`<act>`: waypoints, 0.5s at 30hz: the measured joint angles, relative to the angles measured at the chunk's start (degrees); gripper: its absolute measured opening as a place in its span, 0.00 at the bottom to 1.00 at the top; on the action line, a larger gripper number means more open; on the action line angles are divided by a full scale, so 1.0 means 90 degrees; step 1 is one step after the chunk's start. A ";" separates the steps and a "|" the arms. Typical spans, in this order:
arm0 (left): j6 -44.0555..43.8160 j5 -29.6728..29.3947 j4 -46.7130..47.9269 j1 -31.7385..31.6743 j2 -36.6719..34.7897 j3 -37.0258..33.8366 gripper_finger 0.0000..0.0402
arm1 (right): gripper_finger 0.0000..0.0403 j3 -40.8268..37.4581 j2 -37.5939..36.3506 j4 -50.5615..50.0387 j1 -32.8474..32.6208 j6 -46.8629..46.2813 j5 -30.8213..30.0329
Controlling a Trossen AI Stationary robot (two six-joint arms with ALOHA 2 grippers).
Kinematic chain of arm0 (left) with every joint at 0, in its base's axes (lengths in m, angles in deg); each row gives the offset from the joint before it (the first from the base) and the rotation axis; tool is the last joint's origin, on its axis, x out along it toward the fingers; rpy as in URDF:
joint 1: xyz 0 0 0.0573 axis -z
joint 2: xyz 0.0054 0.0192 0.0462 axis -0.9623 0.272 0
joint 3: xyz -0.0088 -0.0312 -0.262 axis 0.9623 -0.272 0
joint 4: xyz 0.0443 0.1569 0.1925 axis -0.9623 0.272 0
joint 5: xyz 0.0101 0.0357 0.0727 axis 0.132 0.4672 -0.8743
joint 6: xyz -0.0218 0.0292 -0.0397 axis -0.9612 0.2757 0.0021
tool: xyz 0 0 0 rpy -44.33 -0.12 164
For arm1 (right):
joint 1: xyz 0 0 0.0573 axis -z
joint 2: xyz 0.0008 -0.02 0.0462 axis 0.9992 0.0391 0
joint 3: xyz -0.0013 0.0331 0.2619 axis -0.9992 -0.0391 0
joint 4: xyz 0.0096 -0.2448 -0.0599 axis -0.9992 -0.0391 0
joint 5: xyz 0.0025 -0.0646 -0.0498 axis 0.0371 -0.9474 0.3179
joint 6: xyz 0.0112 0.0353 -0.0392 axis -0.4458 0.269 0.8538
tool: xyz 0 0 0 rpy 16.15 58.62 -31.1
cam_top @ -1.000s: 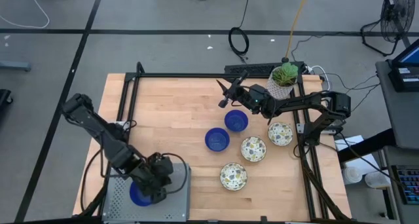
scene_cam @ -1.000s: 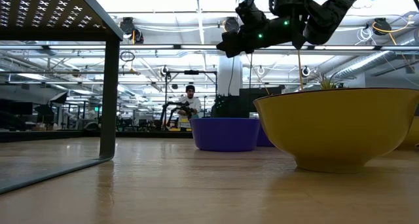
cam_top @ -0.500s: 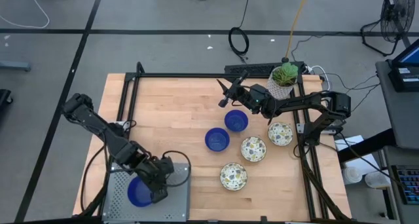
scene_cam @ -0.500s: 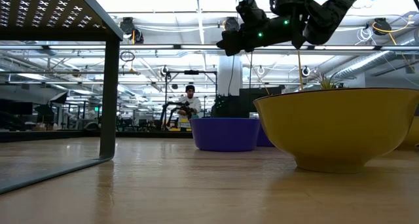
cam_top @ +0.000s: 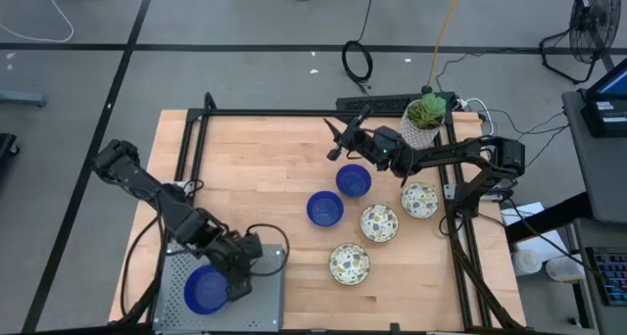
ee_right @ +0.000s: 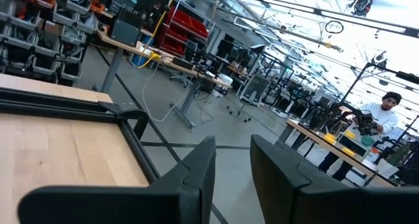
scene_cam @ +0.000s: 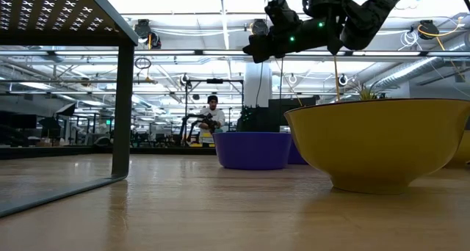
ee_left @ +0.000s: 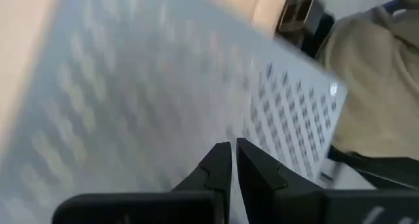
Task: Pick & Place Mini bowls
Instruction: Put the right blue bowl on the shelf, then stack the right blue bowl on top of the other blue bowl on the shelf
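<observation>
One deep blue mini bowl [cam_top: 206, 289] lies in the grey perforated tray [cam_top: 176, 311] at the table's near left corner. My left gripper [cam_top: 235, 284] [ee_left: 232, 152] hovers just right of it, shut, holding nothing. Two blue bowls [cam_top: 354, 181] [cam_top: 324, 209] and three speckled bowls [cam_top: 379, 222] [cam_top: 419, 200] [cam_top: 349, 263] rest on the table right of centre. In the low view the nearest speckled bowl [scene_cam: 382, 141] shows a yellow outside, with a blue bowl [scene_cam: 253, 150] behind it. My right gripper [cam_top: 338, 139] [ee_right: 232, 145] [scene_cam: 253, 54] waits open, raised above the far side.
A white pot with a green plant [cam_top: 423, 115] stands at the far right corner. A black frame [cam_top: 294, 113] runs along the table's far edge and sides. Bare wood lies between the tray and the bowls. A person [scene_cam: 213, 115] stands far off in the room.
My left gripper has turned a little beside the blue bowl in the tray, barely shifting its place. The bowl, half covered by the gripper a second ago, now shows almost whole on the tray. My right arm has kept still.
</observation>
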 joint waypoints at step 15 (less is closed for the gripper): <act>0.5438 -0.4092 -0.0579 -0.1413 -0.0005 0.0002 0.06 | 0.21 0.0000 -0.1306 -0.3023 -0.0687 -0.0710 0.0005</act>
